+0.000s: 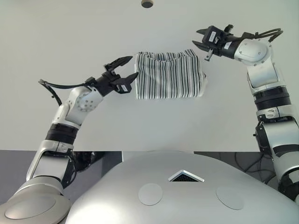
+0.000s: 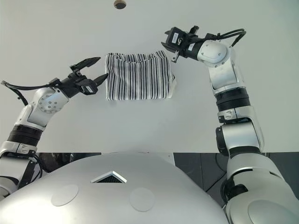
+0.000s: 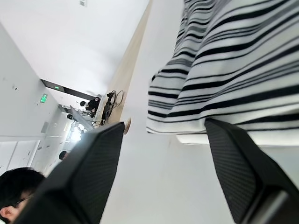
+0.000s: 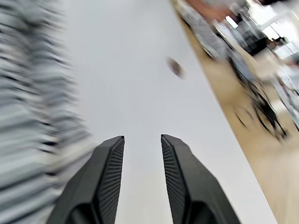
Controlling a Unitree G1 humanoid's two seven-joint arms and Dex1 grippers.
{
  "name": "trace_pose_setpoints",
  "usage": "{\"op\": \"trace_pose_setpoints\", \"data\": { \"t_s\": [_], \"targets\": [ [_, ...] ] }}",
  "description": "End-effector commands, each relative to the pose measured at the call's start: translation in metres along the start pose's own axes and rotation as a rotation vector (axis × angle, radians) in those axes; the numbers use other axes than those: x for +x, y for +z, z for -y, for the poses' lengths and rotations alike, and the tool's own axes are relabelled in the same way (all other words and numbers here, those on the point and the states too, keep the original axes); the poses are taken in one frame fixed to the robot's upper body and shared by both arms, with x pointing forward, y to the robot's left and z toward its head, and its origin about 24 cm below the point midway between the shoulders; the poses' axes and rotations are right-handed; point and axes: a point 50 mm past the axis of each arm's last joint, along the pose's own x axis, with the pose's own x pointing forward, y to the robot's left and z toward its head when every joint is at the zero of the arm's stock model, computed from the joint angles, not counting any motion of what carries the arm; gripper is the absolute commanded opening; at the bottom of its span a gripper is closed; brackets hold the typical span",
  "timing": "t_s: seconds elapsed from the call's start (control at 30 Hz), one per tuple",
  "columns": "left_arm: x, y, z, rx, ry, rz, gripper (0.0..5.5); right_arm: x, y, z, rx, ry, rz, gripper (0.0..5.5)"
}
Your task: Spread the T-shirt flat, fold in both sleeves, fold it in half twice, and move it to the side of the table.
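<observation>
The folded black-and-white striped cotton T-shirt (image 1: 169,75) lies on the white desk (image 1: 140,123). The left claw (image 1: 133,66) gapes wide at its left edge; the right claw (image 1: 196,38), narrowly parted and empty, hovers near its far right corner.

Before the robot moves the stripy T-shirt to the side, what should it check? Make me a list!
1. T-shirt folded into a small block: ok, though a white bit pokes out at its right edge.
2. Left claw open: ok, it sits at the shirt's left edge.
3. Right claw open: ok, it is by the shirt's far right corner, holding nothing.
4. Shirt gripped: not ok, neither claw holds it.
5. Layers underneath neat: cannot tell.
6. Small dark disc out of the way: ok, it lies well beyond the shirt.
</observation>
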Motion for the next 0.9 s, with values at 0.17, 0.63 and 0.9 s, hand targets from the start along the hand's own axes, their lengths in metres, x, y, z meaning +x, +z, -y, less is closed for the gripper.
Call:
{"op": "trace_pose_setpoints", "data": {
  "t_s": [0.17,0.63,0.9],
  "targets": [
    [-0.001,0.006,-0.021,-0.003,0.175,0.015,3.15,0.002,0.037,-0.035,-0.048,0.098,0.168,1.47],
    [-0.013,0.042,-0.064,-0.038,0.597,0.195,3.15,0.038,-0.005,-0.056,0.164,0.386,0.053,1.47],
    [-0.021,0.045,-0.068,-0.032,0.63,0.183,3.15,-0.01,-0.103,-0.041,0.32,0.267,-0.386,1.47]
  ]
}}
